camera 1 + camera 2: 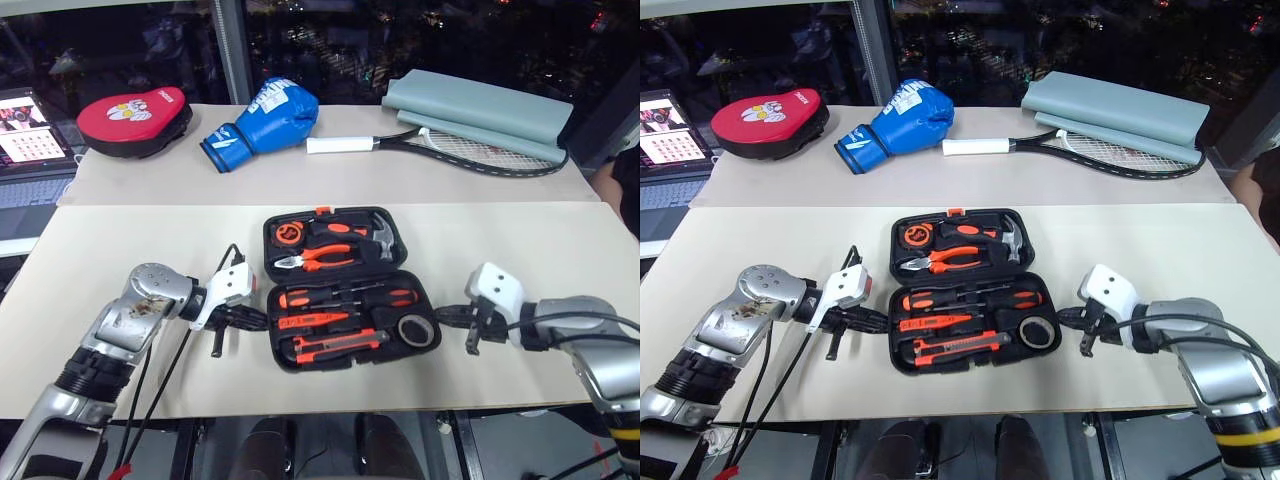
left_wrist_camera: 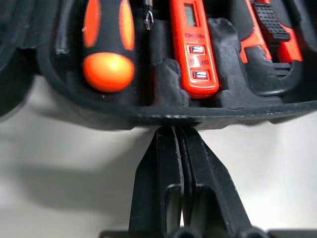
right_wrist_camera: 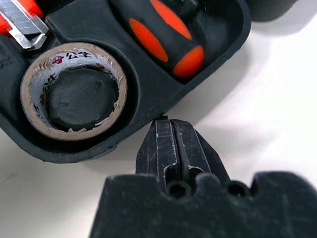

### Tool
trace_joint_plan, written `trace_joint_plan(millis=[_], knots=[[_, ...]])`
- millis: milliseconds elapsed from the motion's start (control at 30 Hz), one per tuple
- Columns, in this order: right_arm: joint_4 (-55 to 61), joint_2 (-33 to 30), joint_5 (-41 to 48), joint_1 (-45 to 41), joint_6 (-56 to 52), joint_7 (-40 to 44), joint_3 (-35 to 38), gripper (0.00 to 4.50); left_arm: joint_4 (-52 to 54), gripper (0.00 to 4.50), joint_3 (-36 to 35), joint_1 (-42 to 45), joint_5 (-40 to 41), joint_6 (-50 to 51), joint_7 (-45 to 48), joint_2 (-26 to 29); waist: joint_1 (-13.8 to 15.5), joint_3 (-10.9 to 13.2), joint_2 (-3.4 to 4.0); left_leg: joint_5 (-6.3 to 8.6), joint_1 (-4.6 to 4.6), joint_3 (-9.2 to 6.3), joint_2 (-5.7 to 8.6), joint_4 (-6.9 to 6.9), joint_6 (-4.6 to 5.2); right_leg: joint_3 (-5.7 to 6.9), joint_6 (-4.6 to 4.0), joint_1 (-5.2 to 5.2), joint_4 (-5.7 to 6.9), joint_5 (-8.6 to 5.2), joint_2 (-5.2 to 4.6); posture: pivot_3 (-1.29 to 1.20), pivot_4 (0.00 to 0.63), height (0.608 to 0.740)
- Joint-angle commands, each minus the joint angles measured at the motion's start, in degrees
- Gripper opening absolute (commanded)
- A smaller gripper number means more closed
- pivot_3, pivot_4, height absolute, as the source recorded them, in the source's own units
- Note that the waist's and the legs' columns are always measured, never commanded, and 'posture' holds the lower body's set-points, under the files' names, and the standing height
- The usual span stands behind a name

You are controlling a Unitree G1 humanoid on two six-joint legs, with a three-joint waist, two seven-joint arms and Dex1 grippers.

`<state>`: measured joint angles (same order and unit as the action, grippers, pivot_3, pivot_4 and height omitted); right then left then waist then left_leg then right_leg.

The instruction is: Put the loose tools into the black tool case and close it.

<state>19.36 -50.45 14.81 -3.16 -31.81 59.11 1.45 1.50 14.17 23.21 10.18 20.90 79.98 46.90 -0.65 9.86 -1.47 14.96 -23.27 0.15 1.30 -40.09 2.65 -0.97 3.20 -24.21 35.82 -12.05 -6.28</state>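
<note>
The case (image 1: 345,290) lies open on the table (image 1: 120,240), screwdrivers (image 1: 345,296), tester (image 1: 312,321), knife (image 1: 335,346) and tape (image 1: 415,329) all seated inside. Left gripper (image 1: 262,320) and right gripper (image 1: 440,315) flank its ends, fingers pressed together, holding nothing.

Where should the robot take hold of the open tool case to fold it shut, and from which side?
Judging by its pose, grip the near half of the black tool case at its two short end rims, the shut left gripper and right gripper coming from either end, since the hinge runs along the middle.
</note>
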Motion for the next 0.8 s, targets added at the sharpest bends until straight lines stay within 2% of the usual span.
trace_joint_plan(millis=[33,300,467,600,633,667,700,767,800], knots=[[6.36,0.61,3.36,2.41,0.2,0.77,0.19,0.0,1.61,0.13,1.41,-1.14,-1.39,-3.81,0.12,0.27,0.01,-0.02,0.02,0.0,0.05,0.01,0.0,0.0,0.0,-0.01,0.0,0.04,0.0,0.0,0.0,0.0,0.15,0.736],[8.28,-0.74,4.4,5.94,-0.76,-0.1,3.51,0.0,-4.14,0.13,-0.88,1.73,-3.0,-3.56,-3.26,-0.16,0.28,-0.02,0.02,-0.08,0.26,0.0,-0.04,-0.06,-0.13,-0.01,-0.04,0.18,0.19,0.01,0.03,0.0,0.15,0.736],[4.56,-4.47,3.08,5.96,-0.85,-0.26,7.63,0.0,-6.71,0.13,-3.03,4.47,-2.42,3.19,-4.32,2.34,0.45,-0.02,0.02,-0.13,0.24,0.01,-0.07,-0.15,-0.19,-0.01,-0.06,0.17,0.24,0.02,0.07,0.0,0.15,0.736],[0.14,-4.98,6.09,-1.19,-6.85,-2.28,10.01,0.0,-9.46,1.2,-5.99,10.48,1.43,18.4,-6.4,2.45,-0.03,0.0,-0.03,-0.14,0.21,0.04,-0.12,-0.23,-0.18,-0.01,-0.03,0.15,0.24,0.01,0.12,0.0,0.15,0.736],[-0.75,-4.65,6.99,-3.5,-8.72,-2.85,10.08,0.57,-10.13,1.57,-6.47,12.18,2.27,22.14,-7.04,2.1,-0.1,0.01,-0.04,-0.14,0.21,0.04,-0.14,-0.24,-0.19,-0.01,-0.03,0.15,0.25,0.01,0.14,0.0,0.15,0.736],[-1.53,-4.32,7.82,-5.64,-10.5,-3.38,9.93,0.74,-10.74,1.88,-6.72,13.74,2.97,26.09,-7.6,1.76,-0.12,0.01,-0.04,-0.15,0.2,0.04,-0.14,-0.24,-0.19,-0.01,-0.04,0.12,0.28,0.01,0.15,0.0,0.15,0.736],[-2.08,-3.96,8.53,-7.46,-12.18,-3.94,9.62,1.15,-11.26,2.36,-6.75,14.94,3.51,29.24,-8.25,1.49,-0.11,0.01,-0.04,-0.15,0.18,0.02,-0.14,-0.24,-0.2,-0.01,-0.06,0.1,0.29,0.02,0.17,0.0,0.15,0.736],[-4.76,-1.21,11.27,-14.26,-18.6,-6.57,8.73,1.75,-13.27,2.96,-8.02,19.32,6.36,39.57,-10.5,-1.05,-0.15,0.01,-0.05,-0.15,0.18,-0.03,-0.14,-0.23,-0.19,0.0,-0.07,0.11,0.32,0.03,0.19,0.0,0.15,0.736],[-6.49,0.57,12.13,-17.87,-21.78,-8.1,7.95,2.21,-14.49,3.41,-9.48,21.69,8.0,44.87,-12.28,-3.17,-0.14,0.01,-0.05,-0.15,0.18,-0.02,-0.13,-0.23,-0.19,0.0,-0.08,0.13,0.32,0.04,0.19,0.0,0.15,0.736]])
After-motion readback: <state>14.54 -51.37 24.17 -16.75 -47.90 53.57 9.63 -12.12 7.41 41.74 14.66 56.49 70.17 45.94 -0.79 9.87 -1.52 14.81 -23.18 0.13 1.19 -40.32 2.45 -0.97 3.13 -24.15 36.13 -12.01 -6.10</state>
